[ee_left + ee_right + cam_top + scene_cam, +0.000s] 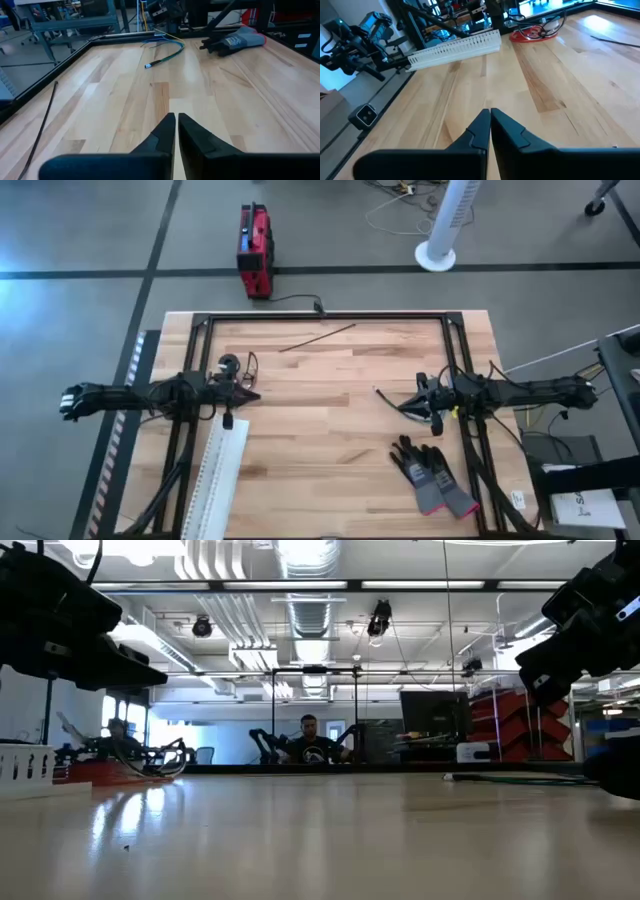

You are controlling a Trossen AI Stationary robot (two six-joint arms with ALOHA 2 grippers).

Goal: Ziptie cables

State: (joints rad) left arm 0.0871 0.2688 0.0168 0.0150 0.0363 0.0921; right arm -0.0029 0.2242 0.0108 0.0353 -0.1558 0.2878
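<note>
left claw (176,131) and right claw (489,125) both pinched empty (apart); better part wide before reaching the cables (236,366) on the bench (330,410).

The wooden counter (330,420) is light tan with pale and darker stripes. The thin wire cables (536,31) are red, black and blue-green. The long slotted plastic strip (222,475) is white. The pair of work gloves (430,475) is black and grey with pink cuffs. The box on the floor (255,250) is red and black.
</note>
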